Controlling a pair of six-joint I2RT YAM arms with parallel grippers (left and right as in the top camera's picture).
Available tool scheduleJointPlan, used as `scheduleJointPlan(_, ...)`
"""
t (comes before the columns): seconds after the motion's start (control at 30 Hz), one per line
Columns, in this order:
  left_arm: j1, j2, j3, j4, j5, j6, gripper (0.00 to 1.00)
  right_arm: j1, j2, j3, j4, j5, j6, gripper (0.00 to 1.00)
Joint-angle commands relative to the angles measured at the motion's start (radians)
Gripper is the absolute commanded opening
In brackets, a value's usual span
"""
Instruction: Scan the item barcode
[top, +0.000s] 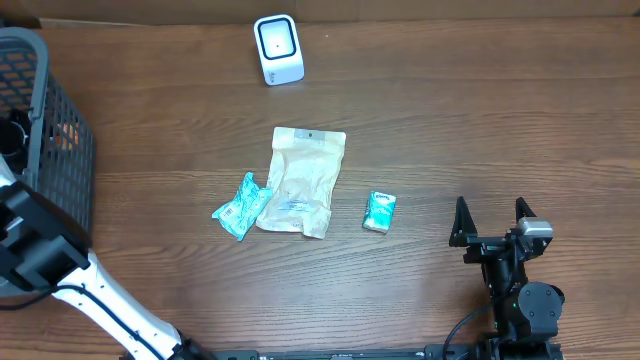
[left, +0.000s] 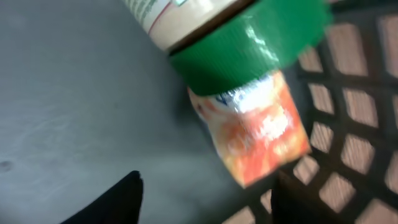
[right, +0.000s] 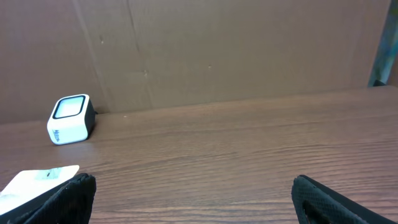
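Reaching into the basket (top: 60, 150) at nine o'clock of the table, the left gripper (left: 205, 202) hangs with its jaws about half apart and empty, just short of the orange packet (left: 258, 130), whose upper end is covered by a jar's green lid (left: 249, 43). A squeeze from here could pinch only a slack corner and let it slip, or nudge the jar. Blur hides any barcode and whether the tips touch the packet. Farther off, the right gripper (top: 491, 215) sits wide open at five o'clock, and the scanner (top: 278, 50) stands at twelve o'clock, well apart from the basket, a long carry for a weak hold.
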Motion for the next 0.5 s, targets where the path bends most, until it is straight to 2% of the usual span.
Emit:
scheduleJointPlan(0.0, -0.003, 0.039, -0.004, 0.007, -0.014, -0.135, 0.49, -0.002, -0.005, -0.010, 0.006, 0.005, -0.005, 1.00)
scheduleJointPlan(0.37, -0.033, 0.141, -0.005, 0.020, -0.085, -0.158, 0.42, -0.002, -0.005, -0.010, 0.006, 0.005, -0.005, 0.99)
scheduleJointPlan(0.43, -0.040, 0.148, -0.005, 0.019, -0.093, -0.148, 0.36, -0.002, -0.005, -0.010, 0.006, 0.005, -0.005, 1.00)
scheduleJointPlan(0.47, -0.042, 0.148, -0.005, 0.016, -0.093, -0.147, 0.24, -0.002, -0.005, -0.010, 0.006, 0.005, -0.005, 1.00)
